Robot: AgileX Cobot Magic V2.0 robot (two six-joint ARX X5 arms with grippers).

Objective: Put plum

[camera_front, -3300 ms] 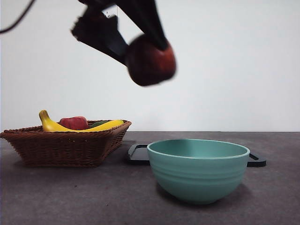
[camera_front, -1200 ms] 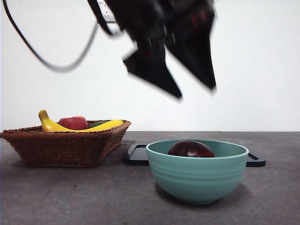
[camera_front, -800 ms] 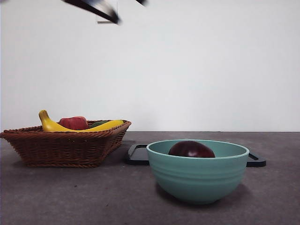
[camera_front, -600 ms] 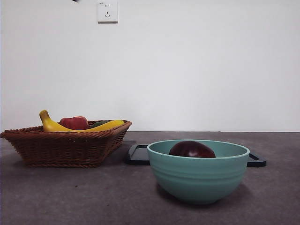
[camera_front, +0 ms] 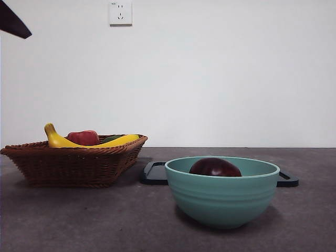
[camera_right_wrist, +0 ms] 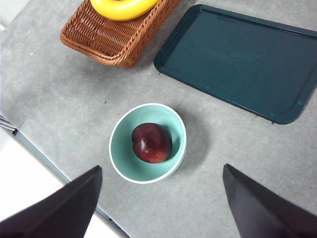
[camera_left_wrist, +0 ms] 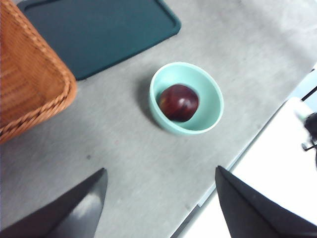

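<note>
- The plum (camera_front: 215, 167), a small glossy dark maroon fruit, lies inside the round pale teal ceramic bowl (camera_front: 222, 202), resting on the bowl's floor with only its top showing over the rim in the front view.
- The bowl stands near the front of the grey table (camera_front: 79, 220), with the flat dark green tray (camera_right_wrist: 237, 64) just behind it and the brown woven wicker basket (camera_front: 73, 163) to its left and farther back.
- The basket holds a yellow banana (camera_front: 58, 140) and a brighter red fruit (camera_front: 83, 137), both apart from the plum.
- The left gripper (camera_left_wrist: 158, 208) hangs high above the table with its jaws spread wide and nothing between them; the plum lies well below and ahead of it.
- The right gripper (camera_right_wrist: 161, 208) is likewise raised, jaws apart and empty, looking down on the bowl at a slant.
- Judged from how things lie, the placing looks finished: the plum sits free in the bowl, touched by neither gripper.
- The plum is nearly round, with no long axis to matter, and should another grasp be needed, both grippers point down at a slant.
- A black tip (camera_front: 13, 23) shows at the front view's top left corner; it belongs to the left arm.
</note>
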